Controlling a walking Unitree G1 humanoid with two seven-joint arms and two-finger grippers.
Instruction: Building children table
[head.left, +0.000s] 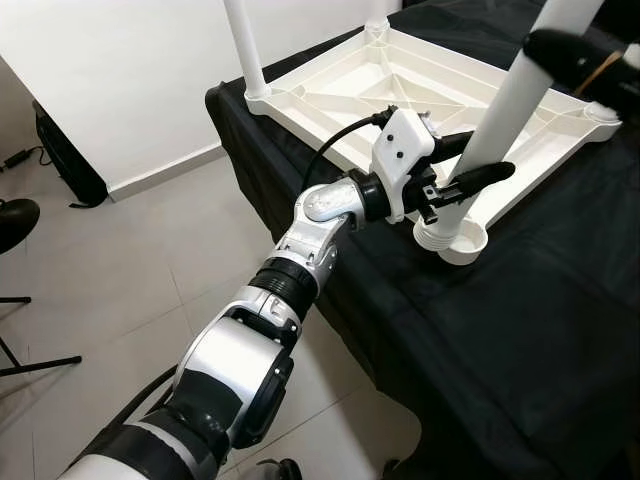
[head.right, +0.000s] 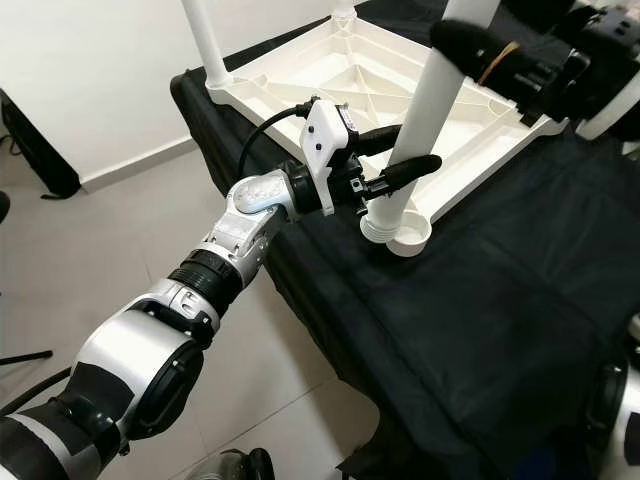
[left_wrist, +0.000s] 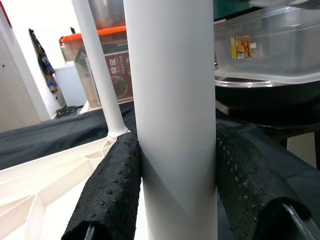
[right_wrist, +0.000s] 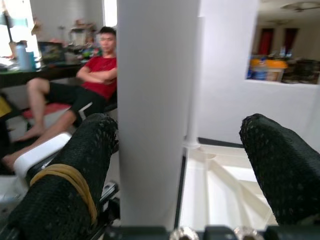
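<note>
Fingers of the left gripper (head.left: 470, 160) were clamped on a white table leg (head.left: 505, 110) near its lower end, one black finger on each side; the left wrist view showed both pads (left_wrist: 107, 192) pressed flat against the tube. That leg leaned at a slant, its foot just beside a round socket (head.left: 462, 243) at the near corner of an upturned white tabletop (head.left: 400, 90). The tabletop lay underside up, ribs showing, on a table covered with a black cloth (head.left: 540, 320).

Higher on the same leg sat the right gripper (head.right: 470, 50), one finger wearing a yellow band (right_wrist: 62, 175). In the right wrist view that banded finger lay against the leg, while the other finger (right_wrist: 280, 165) stood apart from it, so the jaws were open around the tube.

Two more white legs rose upright from the tabletop's far corners, one at the left (head.left: 243, 45) and one further back (head.left: 377, 15). Behind the leg in the right wrist view, a person (right_wrist: 90, 80) in a red shirt sat with arms folded. A clear plastic bin (left_wrist: 270, 45) showed in the left wrist view.
</note>
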